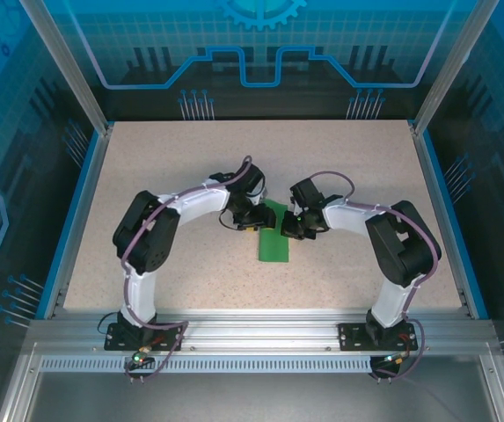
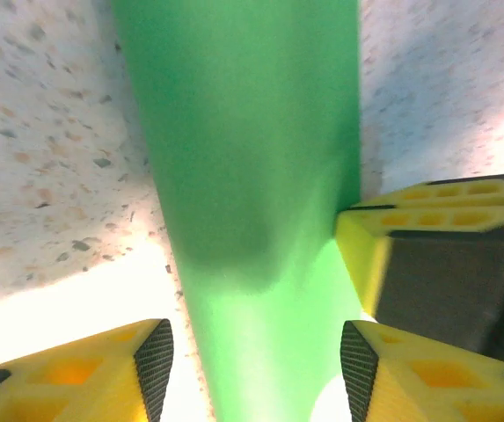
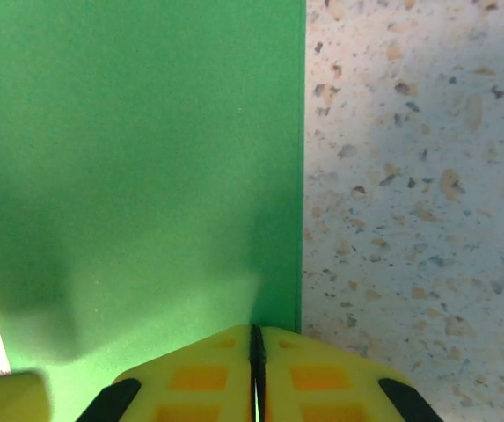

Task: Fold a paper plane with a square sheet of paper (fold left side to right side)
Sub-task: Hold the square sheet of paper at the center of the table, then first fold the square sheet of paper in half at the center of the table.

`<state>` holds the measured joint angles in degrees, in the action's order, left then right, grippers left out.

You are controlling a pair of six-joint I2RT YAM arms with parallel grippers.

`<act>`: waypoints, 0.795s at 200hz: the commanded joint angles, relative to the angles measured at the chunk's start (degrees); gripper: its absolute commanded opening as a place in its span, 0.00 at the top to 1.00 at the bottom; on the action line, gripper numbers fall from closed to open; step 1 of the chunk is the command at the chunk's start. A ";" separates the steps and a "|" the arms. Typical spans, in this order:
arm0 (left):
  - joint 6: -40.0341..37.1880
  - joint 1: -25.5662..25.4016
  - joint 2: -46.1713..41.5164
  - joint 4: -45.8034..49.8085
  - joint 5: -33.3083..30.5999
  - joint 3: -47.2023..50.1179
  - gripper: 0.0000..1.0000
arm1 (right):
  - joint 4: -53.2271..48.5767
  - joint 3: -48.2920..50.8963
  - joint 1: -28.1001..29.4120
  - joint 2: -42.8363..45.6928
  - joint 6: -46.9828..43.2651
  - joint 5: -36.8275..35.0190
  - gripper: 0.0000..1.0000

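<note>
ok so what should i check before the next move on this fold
1. The paper is folded into a narrow strip: ok.
2. The left gripper is open, with a finger on each side of the paper: ok.
3. The right gripper is shut at the paper's right edge: ok.
4. The right gripper is actually pinching the paper: cannot tell.
5. The folded layers line up: cannot tell.

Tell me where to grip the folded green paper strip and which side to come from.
Take the folded green paper strip at its near short end, coming low from the arms' side. It lies flat on the speckled table, so one finger probably must slide under that edge; the far end is crowded by the open left gripper straddling it and the shut right gripper.
</note>
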<state>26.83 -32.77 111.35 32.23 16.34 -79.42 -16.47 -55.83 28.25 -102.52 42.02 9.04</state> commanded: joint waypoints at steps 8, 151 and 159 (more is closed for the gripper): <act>-1.07 0.49 -6.87 -2.43 -2.59 2.49 0.44 | -4.71 0.88 0.79 -3.21 -0.23 -1.82 0.90; 1.96 0.66 5.45 -12.14 18.72 3.06 0.77 | -5.15 0.66 0.83 -3.70 -0.23 -2.01 0.90; 1.68 0.78 5.70 -11.36 17.68 2.94 0.77 | -5.23 0.69 0.79 -3.68 -0.25 -2.09 0.90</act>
<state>28.38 -32.42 116.05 20.38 33.19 -76.73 -17.08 -56.29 28.25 -102.78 42.02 9.04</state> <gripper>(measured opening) 0.231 0.099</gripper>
